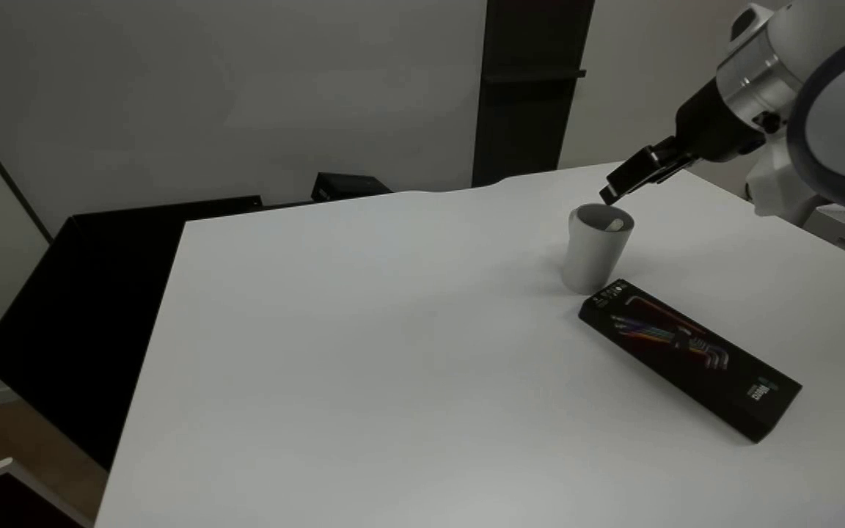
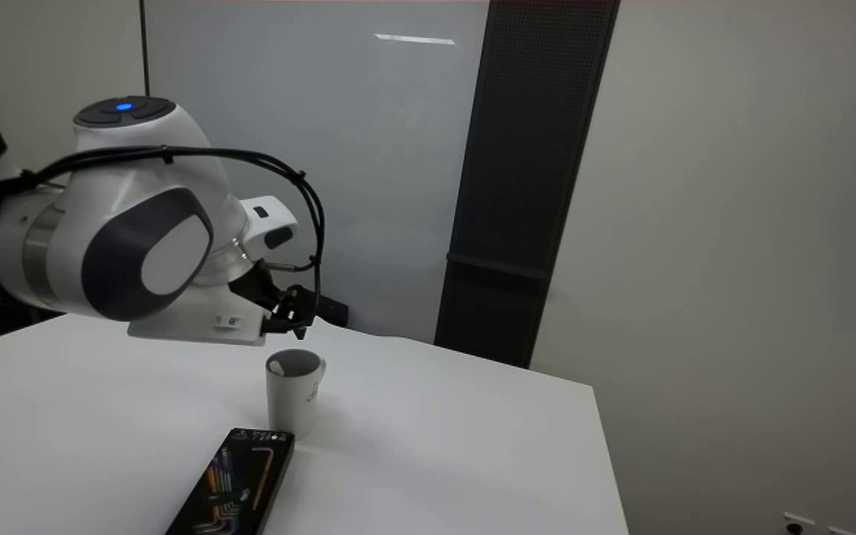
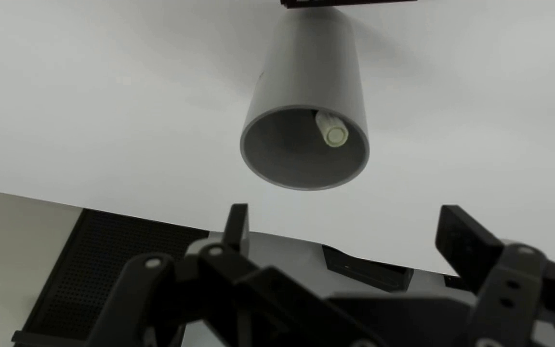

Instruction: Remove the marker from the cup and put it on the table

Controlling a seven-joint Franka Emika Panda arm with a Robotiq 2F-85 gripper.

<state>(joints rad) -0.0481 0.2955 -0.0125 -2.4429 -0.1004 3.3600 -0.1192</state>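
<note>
Marker sits tilted inside the cup, its pale end near the inner wall at two o'clock of the mouth in the wrist view; its lower part is hidden. The cup stands upright on the white table, and in an exterior view its handle juts out at three o'clock. Near the rim, at twelve o'clock from it in both exterior views, hangs the gripper, its jaws released and spread well apart, one at seven o'clock from the cup and one at four in the wrist view. In an exterior view the arm slants down from two o'clock. There, too, a black box printed with coloured hex keys lies at five o'clock from the cup, one end just beside its foot; whether they touch, I cannot tell.
</note>
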